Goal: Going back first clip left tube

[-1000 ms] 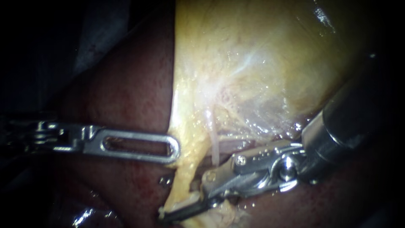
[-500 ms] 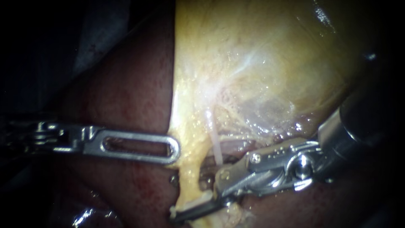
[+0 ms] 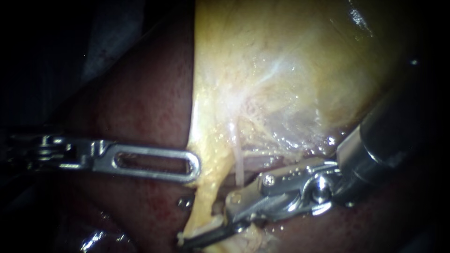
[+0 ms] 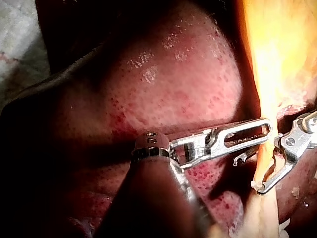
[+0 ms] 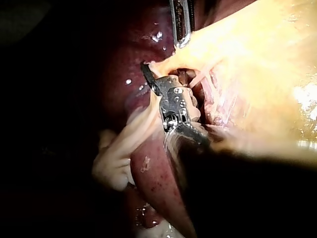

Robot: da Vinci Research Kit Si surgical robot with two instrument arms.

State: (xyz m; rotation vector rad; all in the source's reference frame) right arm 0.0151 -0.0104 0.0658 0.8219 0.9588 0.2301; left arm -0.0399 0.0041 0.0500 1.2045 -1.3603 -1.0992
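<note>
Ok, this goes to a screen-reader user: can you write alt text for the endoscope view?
My right instrument comes in from the right with its tip at a strand of yellow tissue below the gallbladder, beside a thin pale tube. My left instrument meets that strand's edge from the left, over dark red liver.

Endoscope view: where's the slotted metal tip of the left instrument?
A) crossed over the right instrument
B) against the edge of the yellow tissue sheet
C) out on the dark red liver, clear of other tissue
B: the slotted metal tip of the left instrument meets the edge of the yellow tissue sheet, with the dark red liver behind its shaft.
</note>
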